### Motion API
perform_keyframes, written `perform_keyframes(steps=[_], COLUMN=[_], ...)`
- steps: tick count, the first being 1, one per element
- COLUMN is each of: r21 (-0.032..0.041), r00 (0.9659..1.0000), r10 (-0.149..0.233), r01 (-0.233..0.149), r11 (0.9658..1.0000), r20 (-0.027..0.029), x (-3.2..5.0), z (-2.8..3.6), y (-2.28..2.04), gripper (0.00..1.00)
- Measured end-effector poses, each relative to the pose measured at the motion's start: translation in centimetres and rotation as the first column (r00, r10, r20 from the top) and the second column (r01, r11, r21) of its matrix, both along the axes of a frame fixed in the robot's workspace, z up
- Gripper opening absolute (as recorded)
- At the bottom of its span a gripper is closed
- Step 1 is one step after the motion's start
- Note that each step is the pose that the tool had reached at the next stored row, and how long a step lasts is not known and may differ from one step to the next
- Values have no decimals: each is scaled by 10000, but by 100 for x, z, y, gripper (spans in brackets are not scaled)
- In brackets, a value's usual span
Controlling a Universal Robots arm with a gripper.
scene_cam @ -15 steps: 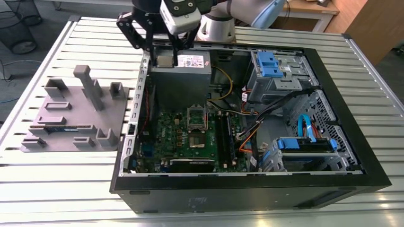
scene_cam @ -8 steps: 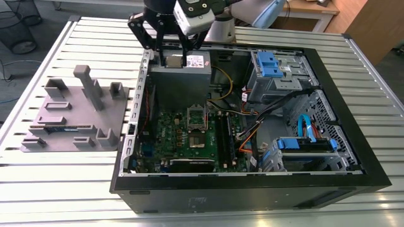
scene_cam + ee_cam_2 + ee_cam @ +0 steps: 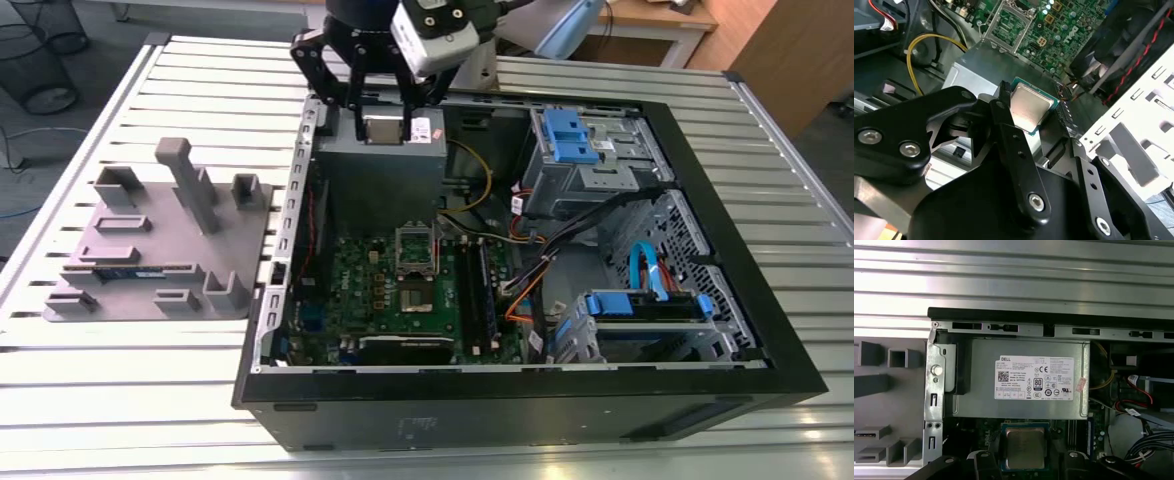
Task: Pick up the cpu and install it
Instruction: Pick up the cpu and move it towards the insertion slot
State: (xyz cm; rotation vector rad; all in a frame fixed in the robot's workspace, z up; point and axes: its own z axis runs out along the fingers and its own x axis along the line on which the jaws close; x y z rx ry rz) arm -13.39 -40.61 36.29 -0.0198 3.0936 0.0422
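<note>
The cpu [image 3: 383, 128] is a small square chip with a silver top and green rim, held flat between the two black fingers of my gripper [image 3: 382, 112]. It hangs above the grey power supply [image 3: 380, 170] at the back of the open computer case. In the second wrist view the cpu [image 3: 1029, 107] sits between the fingers [image 3: 1004, 117], with the gripper [image 3: 1033, 111] shut on its edges. In the first wrist view the cpu [image 3: 1025, 446] shows just past the labelled power supply [image 3: 1019, 377]. The motherboard socket [image 3: 418, 268], its metal frame raised, lies nearer the case's middle, apart from the chip.
A grey fixture plate [image 3: 160, 240] with upright posts lies on the slatted table at the exterior view's left, carrying a green memory stick [image 3: 127, 270]. Inside the case are blue drive cages [image 3: 577, 138], bundled cables [image 3: 534, 255] and a yellow wire [image 3: 919, 50]. Black case walls [image 3: 534, 400] surround the board.
</note>
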Motion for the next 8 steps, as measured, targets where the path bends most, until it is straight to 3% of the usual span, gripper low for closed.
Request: perform_keyframes(steps=[8], r21=[1], r00=[10000], r10=[0], r01=[0], r11=[10000], r20=[0], x=[148], z=[0], y=[0], gripper=[47])
